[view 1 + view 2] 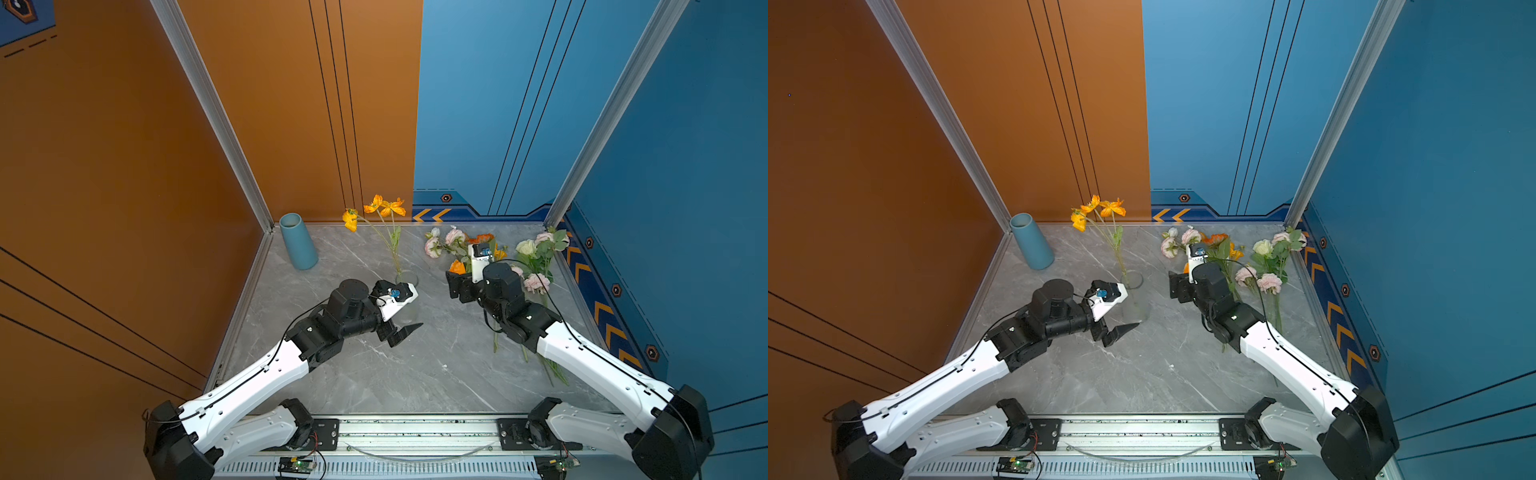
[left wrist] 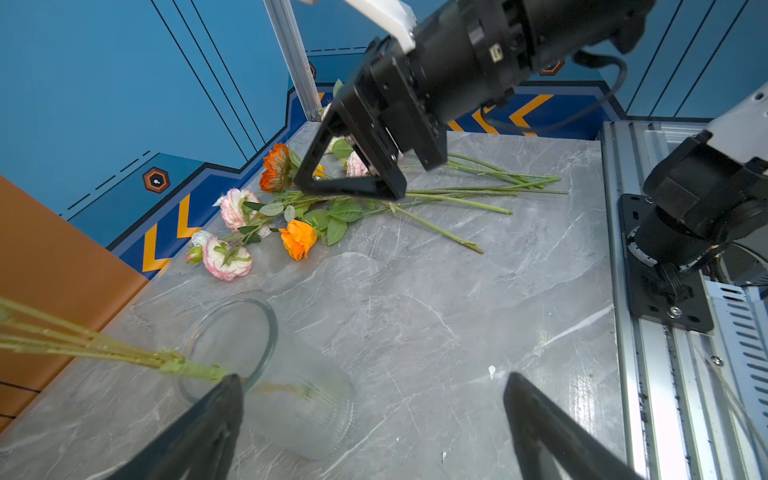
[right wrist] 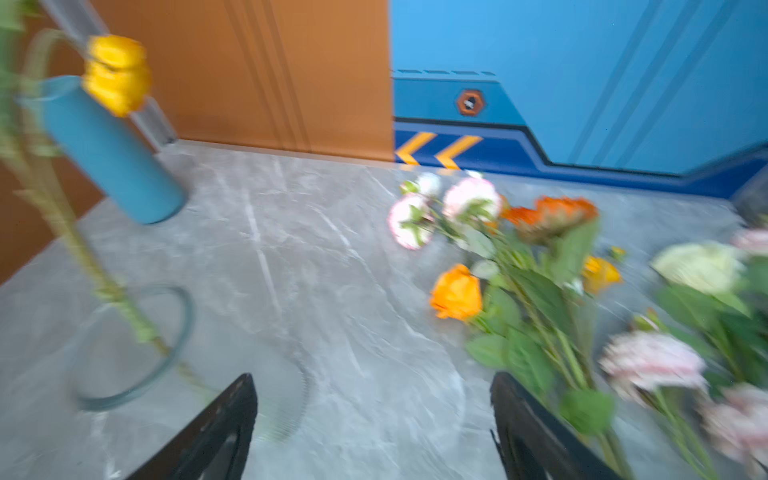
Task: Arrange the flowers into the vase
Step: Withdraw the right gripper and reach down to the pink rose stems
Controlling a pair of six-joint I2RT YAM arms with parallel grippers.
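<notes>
1. On the tabletop [image 1: 415, 374], at right, loose flowers [image 1: 536, 266] lie; yellow flowers [image 1: 384, 208] stand in the glass vase [image 1: 409, 313].
2. Left pincer [image 2: 374, 378]: apart, beside the glass vase.
3. Right pincer [image 3: 372, 376]: apart, empty, at the loose flowers.

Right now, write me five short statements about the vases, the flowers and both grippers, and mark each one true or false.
1. The yellow-orange flowers stand in the glass vase. True.
2. The blue vase lies on its side. False: it stands upright in the back corner.
3. The left gripper is shut on a stem. False: its jaws are open and hold nothing.
4. The loose flowers, pink, cream and orange, lie on the table. True.
5. The right gripper grips the glass vase. False: its jaws are open, apart from the vase, next to the loose flowers.
</notes>
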